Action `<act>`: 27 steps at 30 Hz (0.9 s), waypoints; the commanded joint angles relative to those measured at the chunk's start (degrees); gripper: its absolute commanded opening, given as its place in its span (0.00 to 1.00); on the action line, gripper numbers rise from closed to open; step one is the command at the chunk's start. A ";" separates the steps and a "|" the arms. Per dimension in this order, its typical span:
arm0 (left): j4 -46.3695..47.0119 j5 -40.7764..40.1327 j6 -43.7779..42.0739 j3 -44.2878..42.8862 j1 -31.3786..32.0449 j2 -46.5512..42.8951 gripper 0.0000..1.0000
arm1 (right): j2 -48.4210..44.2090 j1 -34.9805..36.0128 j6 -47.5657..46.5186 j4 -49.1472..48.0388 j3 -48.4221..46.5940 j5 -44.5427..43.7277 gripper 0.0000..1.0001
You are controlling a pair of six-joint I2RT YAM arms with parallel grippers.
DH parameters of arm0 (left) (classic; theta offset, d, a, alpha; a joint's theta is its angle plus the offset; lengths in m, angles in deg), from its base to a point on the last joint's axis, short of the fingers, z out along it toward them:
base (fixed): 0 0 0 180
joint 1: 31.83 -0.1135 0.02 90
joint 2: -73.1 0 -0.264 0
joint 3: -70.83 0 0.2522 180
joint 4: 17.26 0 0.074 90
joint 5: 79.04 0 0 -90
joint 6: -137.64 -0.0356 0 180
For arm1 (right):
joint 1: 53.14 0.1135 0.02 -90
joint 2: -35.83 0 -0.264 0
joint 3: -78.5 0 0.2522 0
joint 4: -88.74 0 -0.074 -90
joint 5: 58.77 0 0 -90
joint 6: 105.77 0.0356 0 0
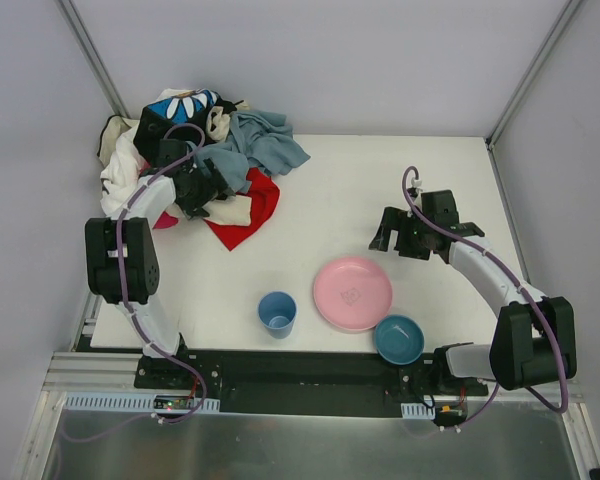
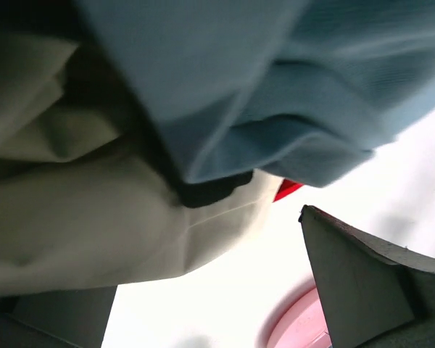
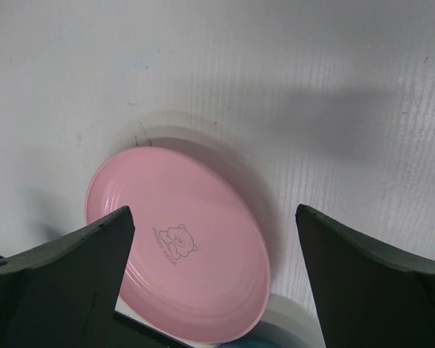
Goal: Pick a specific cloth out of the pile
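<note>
1. Your left gripper (image 1: 208,192) stands with its jaws spread wide and nothing gripped between them, pressed low against the near right side of the pile (image 1: 190,130). Your right gripper (image 1: 388,235) is just as wide open and empty, hanging over the table beside the pink plate (image 1: 352,293).
2. The cloth (image 1: 252,212) lies at the pile's near right edge, just beside the left gripper. Part of it is tucked under a cream garment (image 1: 232,210) and the grey-blue garment (image 1: 265,140).
3. Biggest risk: the left wrist view is filled with cream and grey-blue fabric, with only a sliver of red past them. Close here and you will likely pinch the wrong garment, or red plus a neighbour.
4. Second risk: since the cloth is pinned beneath others, a hard pull could drag the heap toward the plate.
5. The exposed red narrows to a corner pointing at the table's near edge. Its long axis seems to run from that corner back and slightly right, into the pile. Its pale stripe is not visible.
</note>
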 commanded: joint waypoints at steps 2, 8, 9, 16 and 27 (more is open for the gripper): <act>4.42 -1.19 1.38 -4.80 0.84 0.33 0.99 | -0.14 0.52 -0.23 0.29 -0.58 -1.07 0.96; 4.60 -1.02 0.85 -11.03 0.84 5.25 0.99 | 2.93 0.52 -0.84 0.64 -2.77 -0.80 0.96; 4.69 -1.02 0.94 -11.74 0.84 5.78 0.99 | 3.20 0.52 -0.93 0.82 -3.12 -0.98 0.96; 4.34 -0.93 -0.82 -17.28 2.60 10.00 0.78 | 5.22 0.51 -1.90 1.61 -4.88 -1.50 0.96; 4.07 0.12 -2.31 -20.01 2.42 10.09 0.00 | 6.37 0.43 -1.99 1.79 -5.76 -1.24 0.96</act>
